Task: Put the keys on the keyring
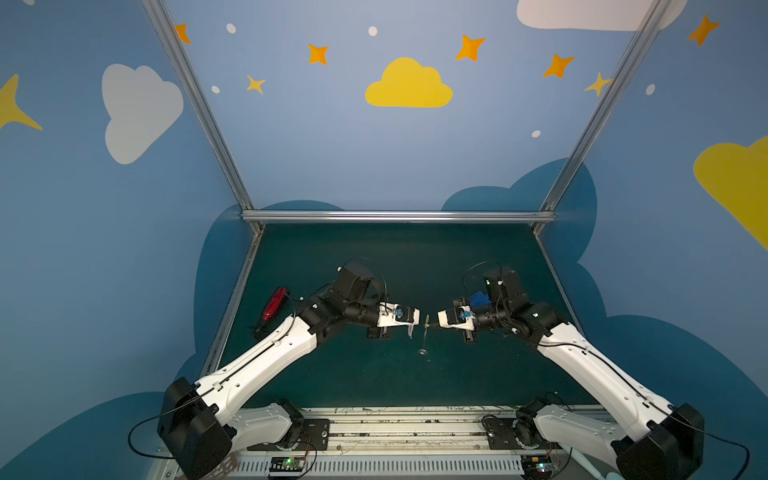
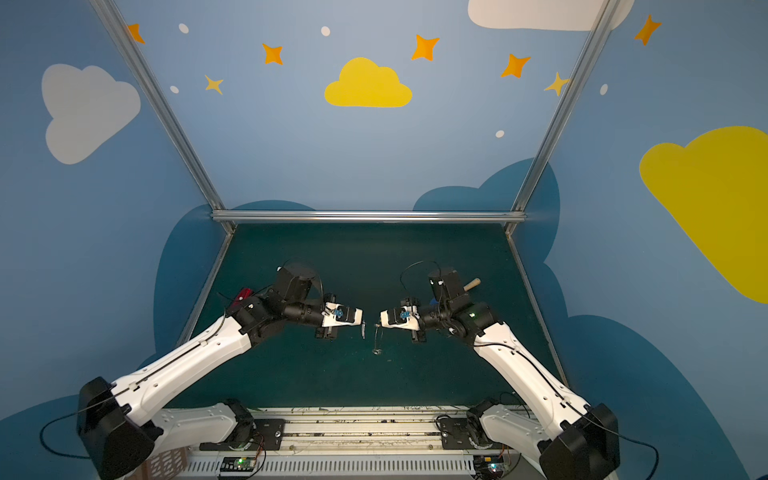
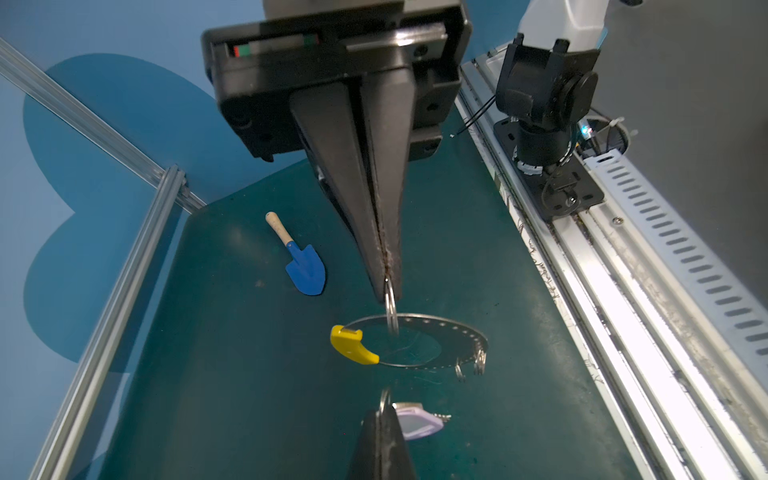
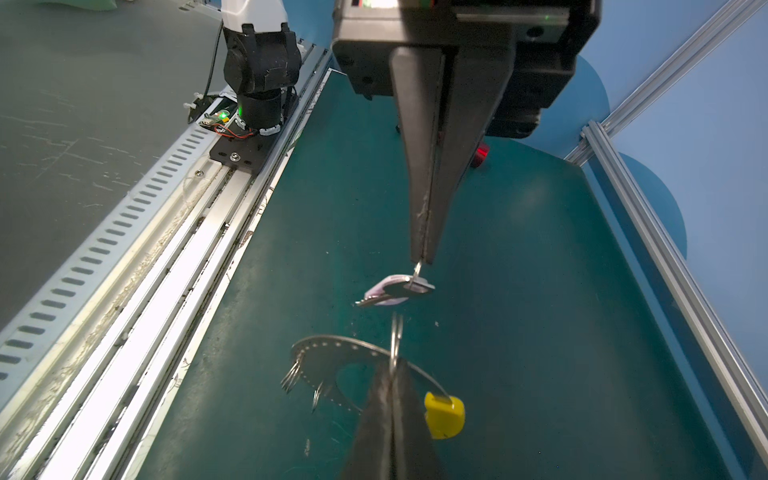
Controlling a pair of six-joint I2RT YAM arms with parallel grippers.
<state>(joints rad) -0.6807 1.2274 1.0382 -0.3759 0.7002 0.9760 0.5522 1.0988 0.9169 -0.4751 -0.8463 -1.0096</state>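
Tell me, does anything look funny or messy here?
Nothing looks spilled or broken. The keyring dangles from one tiny loop pinched by the right gripper, and a blue toy shovel lies on the mat, unrelated to this job.

The left arm point(image 1: 266, 357) and right arm point(image 1: 590, 365) have glossy white shells traced by thin black cables point(image 1: 249, 360), with boxy black joint housings point(image 1: 191, 428). The left gripper point(image 4: 422, 261) and right gripper point(image 3: 387, 291) have blocky black bodies and long tapering black fingers point(image 3: 340, 178). Black base plates point(image 4: 245, 151) carry silver screws.
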